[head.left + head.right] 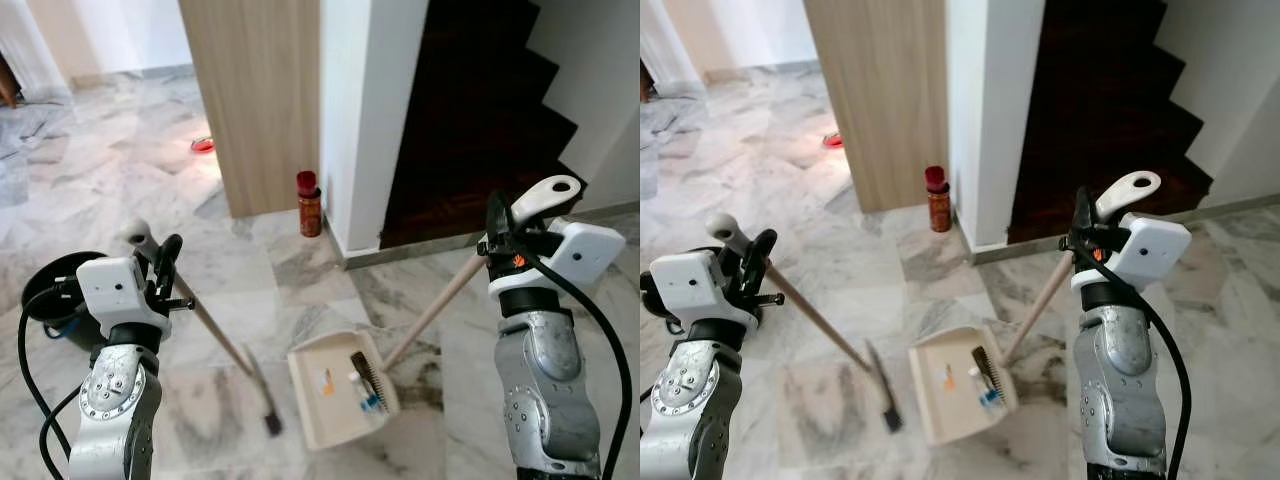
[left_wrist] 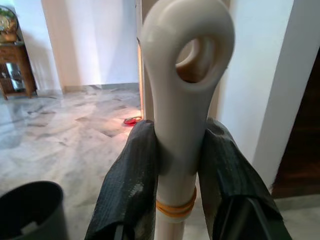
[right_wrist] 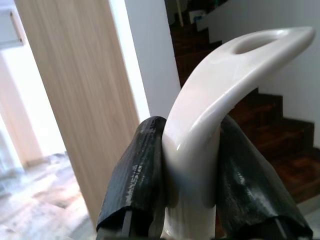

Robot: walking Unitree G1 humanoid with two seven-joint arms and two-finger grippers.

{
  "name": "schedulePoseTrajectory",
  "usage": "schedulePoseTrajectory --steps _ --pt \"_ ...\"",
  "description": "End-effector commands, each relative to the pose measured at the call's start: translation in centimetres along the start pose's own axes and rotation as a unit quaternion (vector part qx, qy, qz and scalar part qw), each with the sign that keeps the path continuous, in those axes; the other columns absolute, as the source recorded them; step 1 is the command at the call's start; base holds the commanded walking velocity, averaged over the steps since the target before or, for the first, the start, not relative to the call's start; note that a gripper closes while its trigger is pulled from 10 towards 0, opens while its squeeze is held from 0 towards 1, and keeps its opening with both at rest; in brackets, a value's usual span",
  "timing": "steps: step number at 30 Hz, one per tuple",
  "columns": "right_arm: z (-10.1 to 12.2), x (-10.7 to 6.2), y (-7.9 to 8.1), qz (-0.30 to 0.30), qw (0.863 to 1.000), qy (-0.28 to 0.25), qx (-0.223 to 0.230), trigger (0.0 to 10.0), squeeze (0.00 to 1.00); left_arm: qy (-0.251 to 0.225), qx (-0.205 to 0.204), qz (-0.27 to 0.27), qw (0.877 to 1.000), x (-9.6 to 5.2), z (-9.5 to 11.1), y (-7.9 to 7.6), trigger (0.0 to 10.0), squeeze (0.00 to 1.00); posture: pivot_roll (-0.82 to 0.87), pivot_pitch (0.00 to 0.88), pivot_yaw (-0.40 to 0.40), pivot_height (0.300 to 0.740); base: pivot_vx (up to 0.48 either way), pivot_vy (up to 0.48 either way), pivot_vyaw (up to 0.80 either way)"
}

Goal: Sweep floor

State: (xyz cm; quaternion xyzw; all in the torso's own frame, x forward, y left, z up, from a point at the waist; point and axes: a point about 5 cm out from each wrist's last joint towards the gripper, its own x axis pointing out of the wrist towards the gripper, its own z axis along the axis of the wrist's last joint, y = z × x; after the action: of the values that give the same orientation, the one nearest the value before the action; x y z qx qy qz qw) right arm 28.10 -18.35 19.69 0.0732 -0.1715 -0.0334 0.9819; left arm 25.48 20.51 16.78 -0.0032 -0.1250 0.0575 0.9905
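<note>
Grey-veined marble floor (image 1: pixel 90 170) runs back past a light wood panel (image 1: pixel 255 100) and a white wall corner (image 1: pixel 365 110) to a dark wooden staircase (image 1: pixel 480 100). Left gripper (image 1: pixel 160 268) is closed around the cream plastic handle top of a wooden-shafted broom (image 1: pixel 215 335); in the left wrist view both black fingers (image 2: pixel 130 185) press flat against the handle just below its hanging loop (a yellow band sits under the grip). Broom shaft slants down and forward to its dark head, which is held off the floor just left of a cream plastic dustpan (image 1: pixel 315 405). Right gripper (image 1: pixel 497 232) is clamped on the curved white handle end of the dustpan's long wooden pole (image 1: pixel 430 312); fingers tight on both sides in the right wrist view. Dustpan is held above the floor between the two arms, holding a dark comb-like piece and small bits of litter. Red-capped spray can (image 1: pixel 309 204) stands at the wall corner. Black bucket (image 1: pixel 55 290) sits behind the left arm.
</note>
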Motion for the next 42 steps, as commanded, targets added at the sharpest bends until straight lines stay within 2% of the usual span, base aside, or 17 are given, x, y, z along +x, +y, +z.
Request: schedulePoseTrajectory --steps 1,42 --pt "1.41 0.25 0.19 0.003 0.999 -0.031 0.012 10.0 0.00 -0.022 0.002 -0.002 1.000 0.23 0.94 -0.20 10.0 0.00 -0.02 0.067 0.044 0.740 0.000 0.461 0.00" --pt "1.67 0.60 0.93 0.007 0.999 -0.027 0.017 10.0 0.00 -0.018 0.006 0.000 1.000 0.16 0.97 -0.23 10.0 0.00 -0.01 0.101 0.044 0.740 0.000 0.454 0.00"
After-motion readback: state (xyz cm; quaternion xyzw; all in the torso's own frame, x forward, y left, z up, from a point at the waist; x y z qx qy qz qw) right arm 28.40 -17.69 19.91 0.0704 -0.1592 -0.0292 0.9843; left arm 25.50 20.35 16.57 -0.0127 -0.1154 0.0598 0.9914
